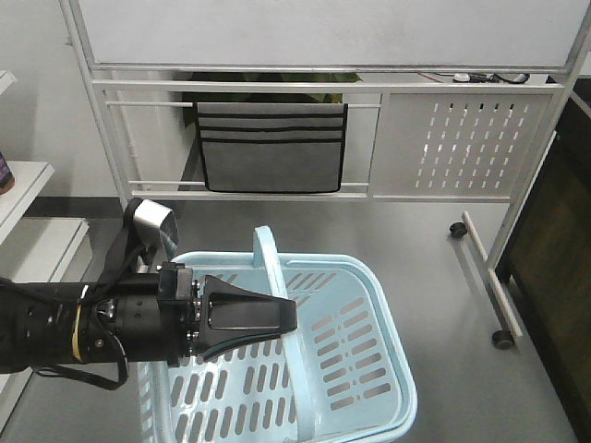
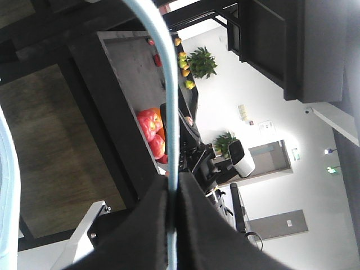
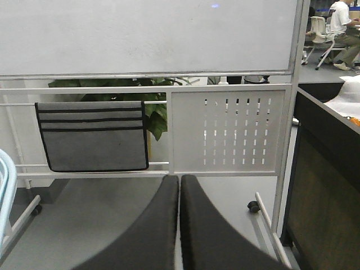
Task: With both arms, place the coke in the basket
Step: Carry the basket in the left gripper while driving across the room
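**A:** Across the top of the front view, what is biggest?

**B:** A white board stand (image 1: 323, 28), with a perforated panel (image 1: 457, 143) in its lower right part.

**A:** And the basket?

**B:** The light-blue basket (image 1: 369, 305) is at lower centre of the frame, in front of the stand. I cannot tell whether it rests on the grey floor or hangs.

**A:** Any arm?

**B:** The left arm (image 1: 83, 328) comes in level from the lower left edge.

**A:** Anything smaller?

**B:** A grey fabric pouch (image 1: 271, 148) hangs on the stand, upper centre.

**A:** And the grippers?

**B:** The left gripper (image 1: 288, 317) meets the hoop handle (image 1: 270, 263). In the left wrist view its fingers (image 2: 140, 225) are clenched on that blue bar. The right gripper (image 3: 179, 181), bottom centre of its own view, has its fingers pressed together with nothing between them.
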`<state>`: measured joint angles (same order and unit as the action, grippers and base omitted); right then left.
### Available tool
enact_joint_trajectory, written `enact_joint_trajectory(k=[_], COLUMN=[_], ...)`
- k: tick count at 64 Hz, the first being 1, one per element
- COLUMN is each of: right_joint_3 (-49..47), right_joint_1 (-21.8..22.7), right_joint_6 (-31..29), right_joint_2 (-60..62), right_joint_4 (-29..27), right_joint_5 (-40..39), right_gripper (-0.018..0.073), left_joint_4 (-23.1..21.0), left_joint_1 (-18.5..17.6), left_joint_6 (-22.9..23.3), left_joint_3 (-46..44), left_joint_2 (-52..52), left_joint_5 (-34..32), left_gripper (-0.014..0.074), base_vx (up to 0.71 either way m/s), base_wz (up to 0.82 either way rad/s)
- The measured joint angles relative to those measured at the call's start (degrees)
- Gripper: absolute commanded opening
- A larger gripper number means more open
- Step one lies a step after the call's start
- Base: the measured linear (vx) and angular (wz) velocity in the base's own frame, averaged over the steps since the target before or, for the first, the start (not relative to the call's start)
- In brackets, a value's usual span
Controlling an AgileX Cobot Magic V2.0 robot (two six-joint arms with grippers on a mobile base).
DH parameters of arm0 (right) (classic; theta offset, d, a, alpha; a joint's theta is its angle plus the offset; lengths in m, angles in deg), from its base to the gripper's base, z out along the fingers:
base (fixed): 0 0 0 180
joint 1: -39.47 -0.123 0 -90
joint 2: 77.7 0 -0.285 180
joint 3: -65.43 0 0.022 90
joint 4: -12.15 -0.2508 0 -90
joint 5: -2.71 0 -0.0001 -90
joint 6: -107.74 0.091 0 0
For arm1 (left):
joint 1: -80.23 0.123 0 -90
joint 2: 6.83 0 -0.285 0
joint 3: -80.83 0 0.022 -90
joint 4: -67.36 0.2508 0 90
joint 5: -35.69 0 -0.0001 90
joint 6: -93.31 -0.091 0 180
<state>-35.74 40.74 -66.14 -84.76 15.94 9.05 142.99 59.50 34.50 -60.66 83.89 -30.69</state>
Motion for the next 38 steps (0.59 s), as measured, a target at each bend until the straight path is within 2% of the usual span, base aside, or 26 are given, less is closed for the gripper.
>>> enact_joint_trajectory(k=[18, 38], right_joint_3=[0.00, 0.00], right_joint_1=[0.00, 0.00], right_joint_6=[0.00, 0.00], right_joint_2=[0.00, 0.00], right_joint_4=[0.00, 0.00], right_joint_5=[0.01, 0.01], right_gripper=[-0.0004, -0.0004], left_joint_4=[0.00, 0.00], left_joint_1=[0.00, 0.00], left_joint_6=[0.00, 0.00], left_joint_3=[0.00, 0.00], left_joint_2=[0.00, 0.00], left_joint_5=[0.00, 0.00], left_gripper=[-0.0006, -0.0006], base_vx=[0.21, 0.19], base_wz=[0.04, 0.20])
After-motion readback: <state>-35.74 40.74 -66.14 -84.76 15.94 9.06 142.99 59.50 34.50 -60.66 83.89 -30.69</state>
